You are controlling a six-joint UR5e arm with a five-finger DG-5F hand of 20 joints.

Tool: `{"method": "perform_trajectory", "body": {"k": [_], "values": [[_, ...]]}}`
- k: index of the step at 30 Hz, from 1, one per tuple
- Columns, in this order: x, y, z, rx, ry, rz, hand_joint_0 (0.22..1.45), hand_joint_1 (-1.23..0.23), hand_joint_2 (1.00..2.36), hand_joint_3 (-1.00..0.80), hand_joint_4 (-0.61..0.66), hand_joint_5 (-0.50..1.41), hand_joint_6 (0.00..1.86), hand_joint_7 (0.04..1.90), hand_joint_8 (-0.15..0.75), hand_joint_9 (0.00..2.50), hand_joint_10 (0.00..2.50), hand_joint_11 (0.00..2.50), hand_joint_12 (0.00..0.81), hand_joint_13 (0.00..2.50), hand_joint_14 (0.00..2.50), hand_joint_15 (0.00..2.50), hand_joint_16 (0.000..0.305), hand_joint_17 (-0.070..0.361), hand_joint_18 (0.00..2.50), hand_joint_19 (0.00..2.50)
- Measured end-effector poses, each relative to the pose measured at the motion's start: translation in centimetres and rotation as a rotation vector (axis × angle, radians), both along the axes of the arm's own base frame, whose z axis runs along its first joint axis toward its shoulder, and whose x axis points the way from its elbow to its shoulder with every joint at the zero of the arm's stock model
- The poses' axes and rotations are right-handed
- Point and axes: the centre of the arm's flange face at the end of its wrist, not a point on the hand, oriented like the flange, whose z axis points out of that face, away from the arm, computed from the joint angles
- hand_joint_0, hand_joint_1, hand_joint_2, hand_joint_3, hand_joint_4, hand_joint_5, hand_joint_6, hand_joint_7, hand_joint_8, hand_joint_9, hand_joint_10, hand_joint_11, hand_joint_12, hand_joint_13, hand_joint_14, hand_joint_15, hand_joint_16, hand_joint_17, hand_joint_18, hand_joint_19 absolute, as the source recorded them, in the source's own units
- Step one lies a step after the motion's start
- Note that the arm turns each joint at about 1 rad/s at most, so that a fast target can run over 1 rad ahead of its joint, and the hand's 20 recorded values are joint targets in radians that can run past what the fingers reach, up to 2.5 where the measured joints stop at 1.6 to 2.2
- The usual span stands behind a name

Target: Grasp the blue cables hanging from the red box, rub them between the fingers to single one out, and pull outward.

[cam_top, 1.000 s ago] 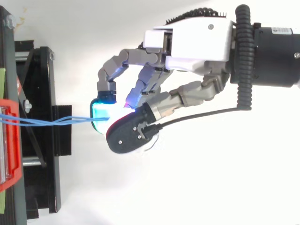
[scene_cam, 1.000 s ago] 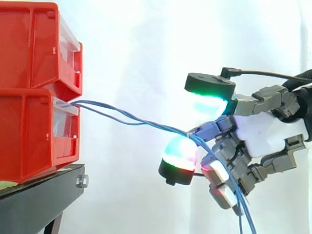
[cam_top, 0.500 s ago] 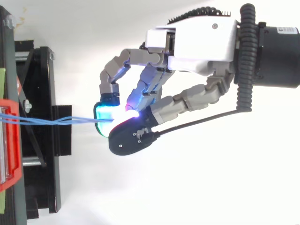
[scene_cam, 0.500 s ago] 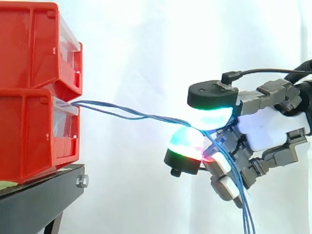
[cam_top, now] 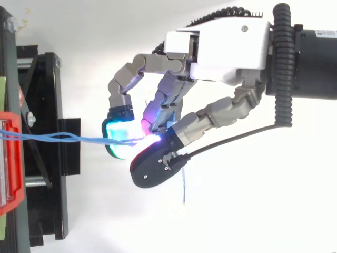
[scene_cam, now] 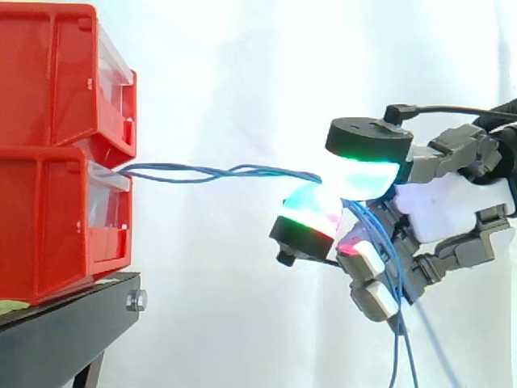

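Note:
Thin blue cables (scene_cam: 218, 171) run almost level from the front of the lower red box (scene_cam: 56, 222) to my hand (scene_cam: 440, 214) at the right. The hand's glowing pads (scene_cam: 311, 212) are closed together on the cables, pinching them where they arrive. Past the pinch the loose ends (scene_cam: 397, 323) drop down in front of the curled fingers. From above, the cables (cam_top: 63, 138) leave the red box (cam_top: 10, 158) at the left edge and end between the glowing pads (cam_top: 120, 132) of the hand (cam_top: 216, 47).
A second red box (scene_cam: 56, 77) is stacked on the lower one. Both rest on a black stand (scene_cam: 69, 327), whose frame (cam_top: 47, 147) lies under the cables in the top view. A white curtain hangs behind.
The pads have closed on the cables and the hand has risen slightly. The cables, sagging before, now stretch nearly level from the box.

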Motion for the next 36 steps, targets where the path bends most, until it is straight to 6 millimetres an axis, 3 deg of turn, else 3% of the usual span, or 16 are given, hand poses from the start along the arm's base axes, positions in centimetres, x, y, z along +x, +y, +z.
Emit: {"method": "perform_trajectory", "body": {"k": [2, 9, 12, 19, 25, 32, 36], "values": [[0.0, 0.0, 0.0, 0.000, 0.000, 0.000, 0.52, -0.56, 1.00, -0.50, 0.00, -0.14, 0.91, 1.00, 0.207, 1.14, 0.02, 0.72, 0.299, 1.06, 0.03, 0.78, 0.046, 0.103, 0.90, 0.74], [0.0, 0.0, 0.1, 0.000, -0.001, -0.001, 0.55, -0.48, 1.00, -0.47, 0.00, -0.14, 0.89, 1.06, 0.207, 1.13, 0.02, 0.73, 0.294, 1.05, 0.03, 0.79, 0.045, 0.102, 0.87, 0.77], [-0.1, 0.0, 0.4, 0.000, -0.005, -0.001, 0.56, -0.51, 1.01, -0.42, 0.01, -0.15, 0.89, 1.06, 0.216, 1.13, 0.02, 0.73, 0.297, 1.05, 0.03, 0.78, 0.046, 0.103, 0.86, 0.77], [-0.3, 0.0, 1.0, 0.000, -0.008, 0.001, 0.60, -0.76, 1.01, -0.23, -0.01, -0.16, 0.91, 1.04, 0.212, 1.06, 0.02, 0.74, 0.297, 1.03, 0.03, 0.79, 0.047, 0.105, 0.87, 0.76], [-0.4, 0.0, 1.0, 0.001, -0.002, 0.001, 0.68, -0.82, 1.00, -0.48, -0.04, -0.17, 0.92, 0.97, 0.193, 1.03, 0.02, 0.73, 0.277, 1.00, 0.03, 0.78, 0.043, 0.097, 0.85, 0.75], [-0.4, 0.0, 1.2, 0.001, -0.004, 0.003, 0.55, -0.74, 1.00, -0.50, 0.02, -0.16, 0.92, 0.96, 0.203, 1.09, 0.02, 0.74, 0.290, 1.03, 0.03, 0.78, 0.045, 0.101, 0.88, 0.74], [-0.4, 0.0, 1.2, 0.002, -0.004, 0.003, 0.48, -0.59, 1.00, -0.50, 0.03, -0.15, 0.91, 0.95, 0.228, 1.13, 0.02, 0.72, 0.314, 1.07, 0.03, 0.77, 0.050, 0.112, 0.93, 0.73]]}}
